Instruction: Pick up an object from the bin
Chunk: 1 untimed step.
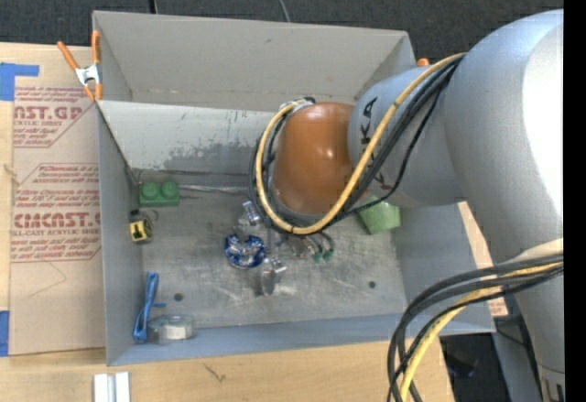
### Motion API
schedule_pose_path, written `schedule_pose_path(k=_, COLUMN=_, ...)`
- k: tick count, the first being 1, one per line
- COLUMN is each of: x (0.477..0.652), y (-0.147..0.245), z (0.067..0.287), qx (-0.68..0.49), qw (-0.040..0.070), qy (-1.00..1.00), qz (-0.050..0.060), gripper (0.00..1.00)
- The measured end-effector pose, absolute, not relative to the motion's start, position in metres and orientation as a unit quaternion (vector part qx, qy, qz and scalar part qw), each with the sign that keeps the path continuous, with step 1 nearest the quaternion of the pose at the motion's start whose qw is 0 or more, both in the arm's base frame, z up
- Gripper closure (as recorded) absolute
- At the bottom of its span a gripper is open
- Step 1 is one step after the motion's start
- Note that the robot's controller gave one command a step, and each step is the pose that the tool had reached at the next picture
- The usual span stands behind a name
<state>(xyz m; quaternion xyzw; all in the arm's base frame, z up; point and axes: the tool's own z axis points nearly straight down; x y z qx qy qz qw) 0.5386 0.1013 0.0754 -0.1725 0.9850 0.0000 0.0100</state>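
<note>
My gripper reaches down below the arm's orange cover, near the middle of the bin floor. A small blue and white crumpled thing lies right beside it on the left, touching or nearly touching its metal parts. A small dark green thing sits just to the gripper's right. I cannot tell whether anything is held.
A green block lies by the left back wall, with a small yellow and black thing below it. A blue tool and a clear tape roll lie in the front left corner. A light green thing sits at the right, partly under the arm.
</note>
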Motion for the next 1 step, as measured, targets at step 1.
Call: schedule_pose_path(k=1, x=0.5403, y=0.1005, z=0.0780, qx=-0.171, qw=0.012, qy=0.985, qz=0.000, gripper=1.00)
